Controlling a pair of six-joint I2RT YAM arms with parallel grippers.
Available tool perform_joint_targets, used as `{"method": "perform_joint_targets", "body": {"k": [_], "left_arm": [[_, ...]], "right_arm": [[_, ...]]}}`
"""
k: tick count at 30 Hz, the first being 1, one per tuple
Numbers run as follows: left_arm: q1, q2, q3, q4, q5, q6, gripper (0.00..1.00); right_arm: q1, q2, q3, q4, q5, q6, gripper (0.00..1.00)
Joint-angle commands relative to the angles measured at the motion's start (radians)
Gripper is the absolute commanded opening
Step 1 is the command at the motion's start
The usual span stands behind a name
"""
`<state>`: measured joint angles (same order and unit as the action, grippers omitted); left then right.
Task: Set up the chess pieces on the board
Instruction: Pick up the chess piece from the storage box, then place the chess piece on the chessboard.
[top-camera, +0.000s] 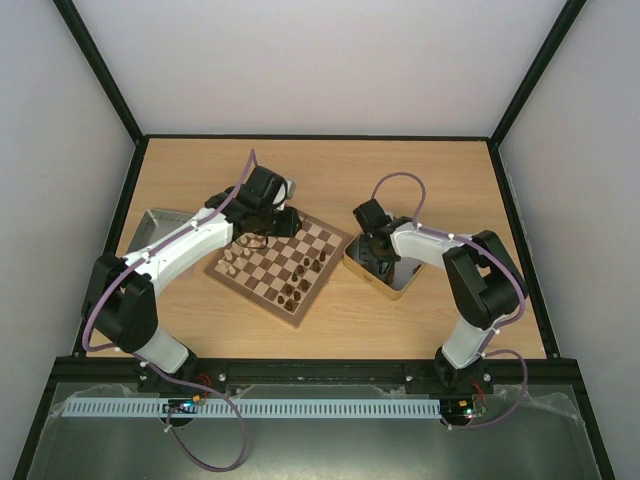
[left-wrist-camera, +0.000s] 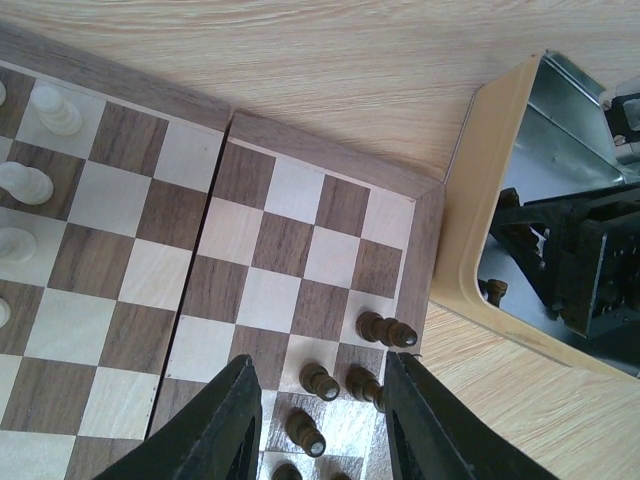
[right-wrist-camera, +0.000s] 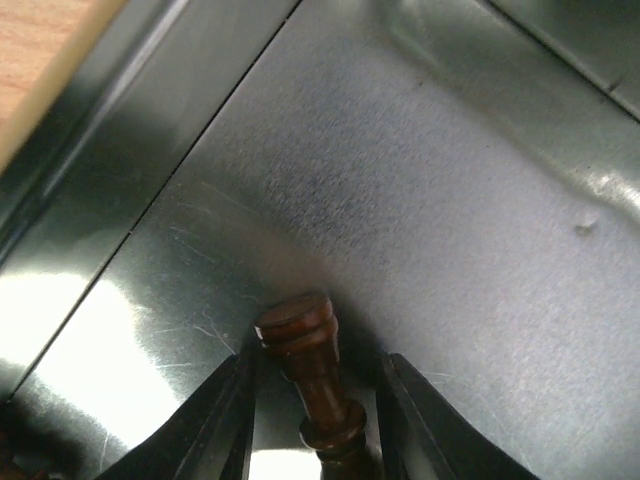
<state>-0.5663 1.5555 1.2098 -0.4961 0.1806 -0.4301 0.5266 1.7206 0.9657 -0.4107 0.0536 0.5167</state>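
Evidently the step in hand is a pick. One dark brown chess piece (right-wrist-camera: 310, 370) lies on its side on the floor of the metal tin (right-wrist-camera: 450, 180). In the right wrist view its broad ringed end points to 12 o'clock and its stem runs toward 6.

The right fingers (right-wrist-camera: 215, 430) stand apart, one on its 9 o'clock flank and one on its 3 o'clock flank. A sliver of gap shows on each side, so nothing is clamped yet. By my judgement they should meet squarely on the narrow stem rather than on the flared end. A turned piece on slick metal will likely roll or squirt free, so the lift should be straight up to clear the tin's wall.

From above, the tin sits just beside the board (top-camera: 300, 255) at its 3 o'clock, both on the worktop (top-camera: 400, 180). The left fingers (left-wrist-camera: 225, 430) hang apart and empty over the board, above standing dark pieces (left-wrist-camera: 320, 380). Pale pieces (left-wrist-camera: 55, 108) stand toward 10 o'clock in that view.
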Motion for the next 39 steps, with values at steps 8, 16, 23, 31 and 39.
{"method": "perform_joint_targets", "body": {"k": [8, 16, 23, 31, 39], "left_arm": [[0.004, -0.029, -0.015, 0.013, 0.013, 0.001, 0.36], [0.004, -0.048, -0.030, 0.042, 0.032, -0.005, 0.36], [0.003, -0.081, -0.091, 0.164, 0.119, -0.063, 0.39], [-0.088, -0.154, -0.237, 0.514, 0.133, -0.170, 0.45], [-0.196, -0.145, -0.332, 0.800, 0.103, -0.172, 0.61]], "right_arm": [[-0.014, -0.002, -0.009, 0.100, 0.114, 0.042, 0.16], [-0.016, -0.122, -0.077, 0.191, 0.162, 0.092, 0.11], [-0.022, -0.246, -0.147, 0.252, 0.158, 0.225, 0.11], [-0.031, -0.459, -0.203, 0.291, -0.061, 0.507, 0.12], [-0.031, -0.616, -0.337, 0.475, -0.328, 0.977, 0.14]]}}
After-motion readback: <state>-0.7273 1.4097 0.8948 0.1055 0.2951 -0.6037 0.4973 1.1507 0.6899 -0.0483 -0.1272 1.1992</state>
